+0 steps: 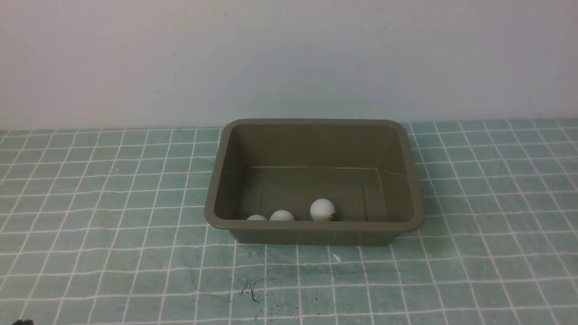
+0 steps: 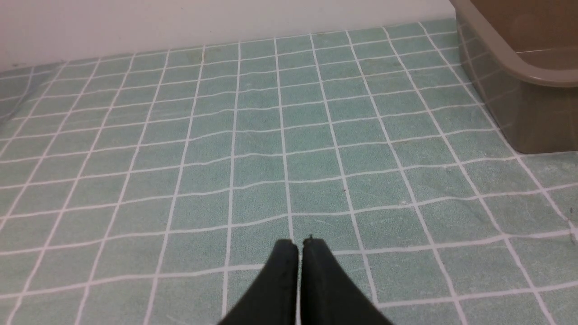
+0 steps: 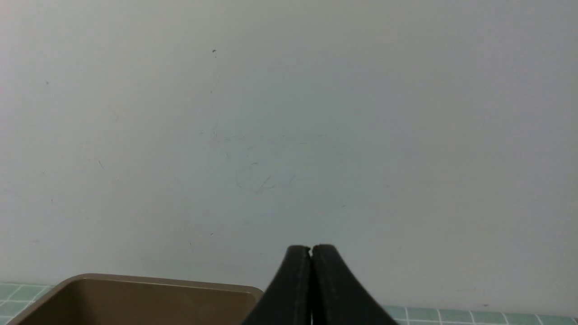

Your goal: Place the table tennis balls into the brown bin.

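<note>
The brown bin (image 1: 406,149) stands in the middle of the table, near the back wall. Three white table tennis balls lie inside it along its near wall: one (image 1: 322,210) in full view with a dark logo, one (image 1: 282,215) half hidden by the rim, one (image 1: 256,218) nearly hidden. My left gripper (image 2: 300,243) is shut on nothing, low over the cloth, with the bin's corner (image 2: 519,67) ahead and to one side. My right gripper (image 3: 311,248) is shut and empty, raised toward the wall, the bin's rim (image 3: 158,282) low in its view. Only the tip of my left gripper shows in the front view, at the bottom left corner.
A green cloth with a white grid (image 1: 113,203) covers the table. A plain pale wall (image 1: 289,58) rises right behind the bin. Dark scribble marks (image 1: 248,289) and a small white fleck (image 1: 336,258) lie on the cloth in front of the bin.
</note>
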Robot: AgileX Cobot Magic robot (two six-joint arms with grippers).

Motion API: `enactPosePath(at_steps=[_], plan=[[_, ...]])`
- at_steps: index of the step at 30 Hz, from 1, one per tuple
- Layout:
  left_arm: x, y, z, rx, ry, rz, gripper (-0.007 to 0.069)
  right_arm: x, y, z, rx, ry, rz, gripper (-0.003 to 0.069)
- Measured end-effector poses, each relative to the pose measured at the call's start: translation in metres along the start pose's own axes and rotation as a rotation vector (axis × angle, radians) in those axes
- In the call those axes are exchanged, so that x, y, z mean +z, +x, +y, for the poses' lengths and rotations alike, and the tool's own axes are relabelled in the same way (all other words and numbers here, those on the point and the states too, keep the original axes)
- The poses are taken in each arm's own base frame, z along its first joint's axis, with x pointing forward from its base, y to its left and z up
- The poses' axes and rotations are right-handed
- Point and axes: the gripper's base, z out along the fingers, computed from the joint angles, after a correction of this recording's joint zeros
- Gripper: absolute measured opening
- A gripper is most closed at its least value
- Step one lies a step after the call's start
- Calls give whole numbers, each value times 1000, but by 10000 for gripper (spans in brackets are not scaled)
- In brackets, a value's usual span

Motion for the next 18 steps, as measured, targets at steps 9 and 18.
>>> enactPosePath(at_steps=[9, 18], plan=[[0, 0, 0, -1, 0, 0, -5, -10, 68, -10, -98, 91, 121, -15], [0, 0, 0, -3, 1, 3, -5, -8, 160, -19, -116, 109, 309, -15]])
